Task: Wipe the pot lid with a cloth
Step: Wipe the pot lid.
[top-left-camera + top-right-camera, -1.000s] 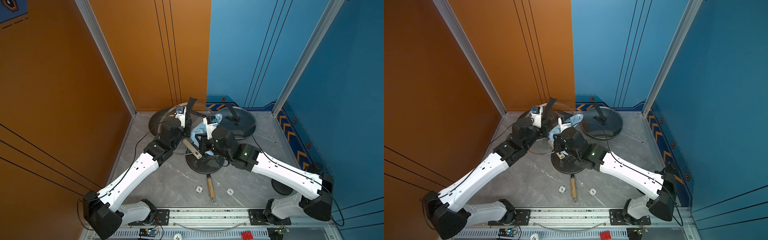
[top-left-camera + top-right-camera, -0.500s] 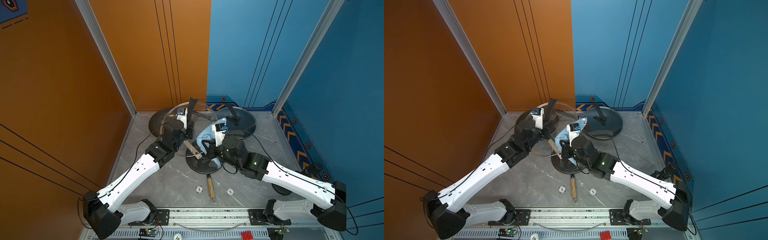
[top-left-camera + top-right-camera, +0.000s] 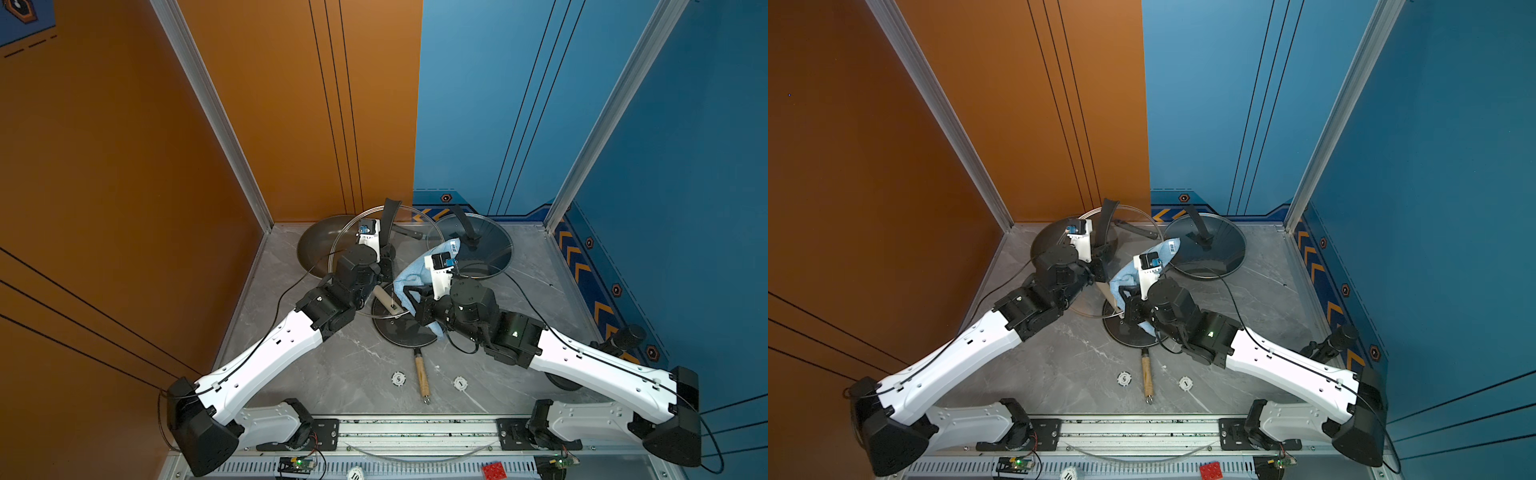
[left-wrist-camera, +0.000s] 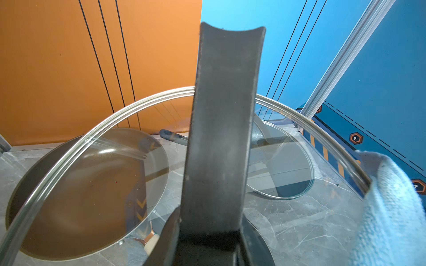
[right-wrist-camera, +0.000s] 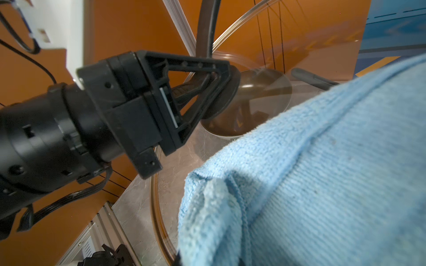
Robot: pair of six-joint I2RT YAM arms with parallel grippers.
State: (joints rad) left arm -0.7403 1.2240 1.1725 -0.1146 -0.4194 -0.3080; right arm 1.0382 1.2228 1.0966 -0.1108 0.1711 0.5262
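The pot lid [image 3: 347,239] is a large glass lid with a metal rim and a black strap handle [image 4: 221,129]. It is held tilted up in the air above the table. My left gripper [image 3: 384,259] is shut on the base of that handle [image 5: 221,80]. The cloth [image 3: 409,276] is light blue with a small white label. It is bunched in my shut right gripper [image 3: 411,299] and rests against the lid's right edge [image 4: 391,207]. In the right wrist view the cloth [image 5: 322,172] hides the jaws.
A dark frying pan [image 3: 316,245] lies at the back left behind the lid. A second glass lid [image 3: 490,257] lies at the back right. A small dark pan [image 3: 399,332] with a wooden handle [image 3: 422,374] sits under both grippers. Two white tokens [image 3: 398,378] lie near the front.
My right arm has swung its elbow out to the right, and the cloth has slid a little down the lid's edge towards the front. The left gripper keeps the lid nearly still.
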